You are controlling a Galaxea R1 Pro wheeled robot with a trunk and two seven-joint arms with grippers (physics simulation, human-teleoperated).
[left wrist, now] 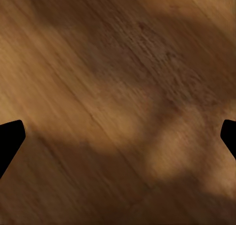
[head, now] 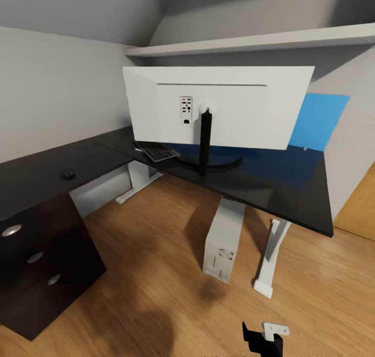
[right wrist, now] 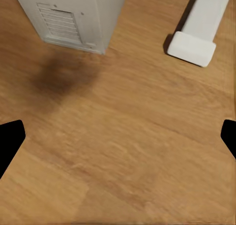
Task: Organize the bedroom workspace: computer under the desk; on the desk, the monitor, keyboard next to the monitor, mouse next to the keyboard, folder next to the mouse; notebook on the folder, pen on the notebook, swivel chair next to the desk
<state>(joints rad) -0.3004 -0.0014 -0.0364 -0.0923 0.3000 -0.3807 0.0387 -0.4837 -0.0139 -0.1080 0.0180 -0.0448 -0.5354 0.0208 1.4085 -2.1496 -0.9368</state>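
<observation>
The monitor (head: 219,107) shows me its white back and hides little of the keyboard (head: 156,151) on the tabletop (head: 291,190). Port markings are unreadable. The computer (head: 224,242) stands underneath. My left gripper (left wrist: 118,136) and right gripper (right wrist: 118,136) gape wide, empty, over the floor (head: 156,273).

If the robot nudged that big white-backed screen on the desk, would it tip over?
Probably top-heavy: the monitor is very wide on one slim black stand. Its curved foot looks shallow, so a high push might rock it. The glossy desk may let it slide.
</observation>
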